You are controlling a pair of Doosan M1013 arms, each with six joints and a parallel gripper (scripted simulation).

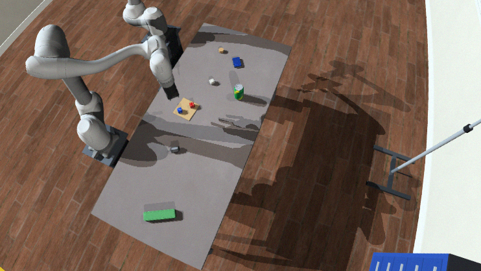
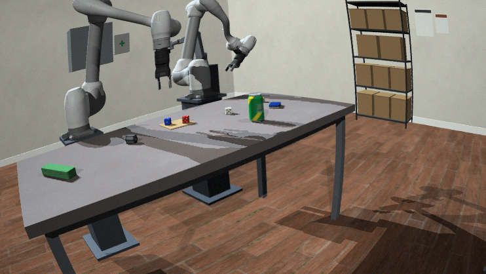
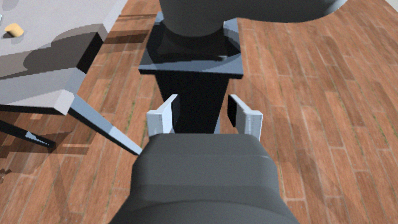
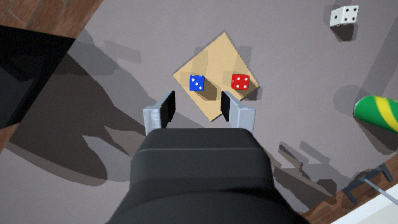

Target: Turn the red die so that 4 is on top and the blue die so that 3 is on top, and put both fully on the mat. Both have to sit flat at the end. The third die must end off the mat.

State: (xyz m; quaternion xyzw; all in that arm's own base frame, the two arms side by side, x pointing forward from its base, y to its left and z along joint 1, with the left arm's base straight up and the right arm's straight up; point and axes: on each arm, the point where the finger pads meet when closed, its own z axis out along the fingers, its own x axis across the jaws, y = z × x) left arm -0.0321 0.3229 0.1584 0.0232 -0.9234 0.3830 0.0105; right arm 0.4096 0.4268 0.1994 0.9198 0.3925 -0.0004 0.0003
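Note:
The red die [image 1: 191,105] [image 2: 185,119] [image 4: 240,81] sits flat on the tan mat [image 1: 188,115] [image 2: 173,126] [image 4: 222,47], near one corner, with four pips on top. The blue die [image 1: 179,110] [image 2: 167,121] [image 4: 197,83] sits flat on the mat with three pips on top. The white die [image 1: 212,81] [image 2: 228,110] [image 4: 344,16] lies on the table, off the mat. My right gripper [image 2: 164,84] [image 4: 198,100] is open and empty, high above the table near the mat. My left gripper [image 2: 230,67] [image 3: 203,104] is open and empty, raised beyond the table's edge.
A green can [image 1: 238,92] [image 2: 255,108] stands beyond the white die. A blue block [image 1: 236,61] [image 2: 274,104] and a small tan piece [image 1: 221,50] [image 3: 14,30] lie farther off. A dark object [image 1: 174,149] [image 2: 131,138] and a green block [image 1: 159,214] [image 2: 58,171] lie on the other side.

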